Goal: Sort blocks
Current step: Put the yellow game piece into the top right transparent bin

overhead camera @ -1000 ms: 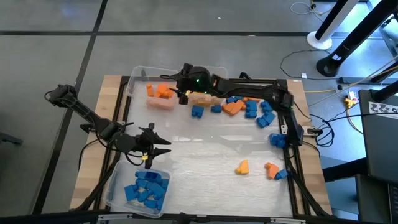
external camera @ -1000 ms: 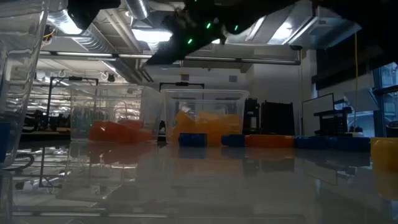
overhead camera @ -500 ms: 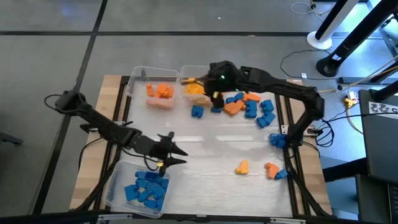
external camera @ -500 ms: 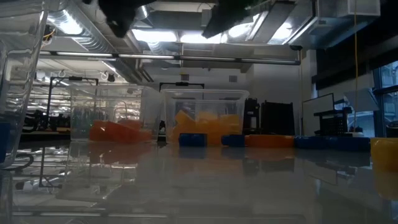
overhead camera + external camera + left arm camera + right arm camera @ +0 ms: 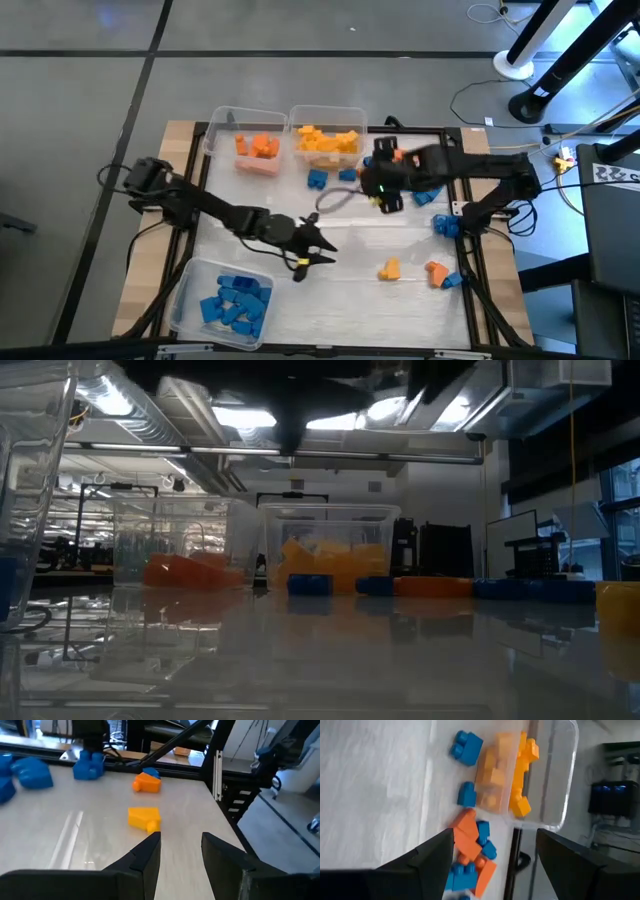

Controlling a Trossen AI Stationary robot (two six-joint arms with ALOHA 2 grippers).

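Note:
Loose blocks lie on the table: a yellow block (image 5: 390, 268) (image 5: 144, 817), an orange block (image 5: 435, 269) (image 5: 146, 783), and a blue and orange pile (image 5: 415, 182) (image 5: 472, 850) at the far right. My left gripper (image 5: 322, 254) (image 5: 180, 838) hovers open and empty over the table's middle, pointing toward the yellow block, which lies a little ahead of its fingertips. My right gripper (image 5: 383, 195) (image 5: 495, 834) hangs open and empty above the table, beside the pile. Two blue blocks (image 5: 318, 180) rest in front of the yellow bin.
Three clear bins stand on the table: one with orange blocks (image 5: 250, 150) and one with yellow blocks (image 5: 328, 140) at the far edge, one with blue blocks (image 5: 225, 300) at the near left. A blue block (image 5: 445, 225) lies at the right edge. Bare table spreads across the near middle.
My left gripper has swung from above the blue bin toward the table's right and slightly down, toward the yellow block. My right gripper has left the yellow bin, moving toward the right and near edges while rising and tipping downward.

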